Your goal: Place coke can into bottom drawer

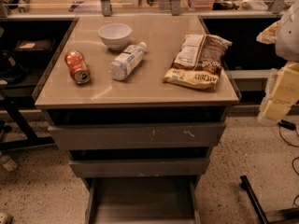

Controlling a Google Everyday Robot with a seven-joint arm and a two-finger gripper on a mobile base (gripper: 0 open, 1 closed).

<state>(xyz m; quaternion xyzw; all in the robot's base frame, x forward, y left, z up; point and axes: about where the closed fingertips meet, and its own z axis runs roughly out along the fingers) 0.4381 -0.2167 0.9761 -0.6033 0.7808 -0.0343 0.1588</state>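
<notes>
The coke can [77, 66], red and dented, lies on its side at the left of the cabinet top [154, 85]. The bottom drawer [140, 202] is pulled out at the foot of the cabinet, and its flat grey floor shows with nothing in it. My gripper [276, 107] hangs at the right edge of the view, beside the cabinet's right side and well away from the can. It holds nothing that I can see.
A clear plastic bottle [126, 61] lies just right of the can. A white bowl [115, 35] stands behind them, and a chip bag [198, 62] lies at the right. The two upper drawers [138, 135] stick out slightly. A dark stand leg [254, 199] is on the floor at the right.
</notes>
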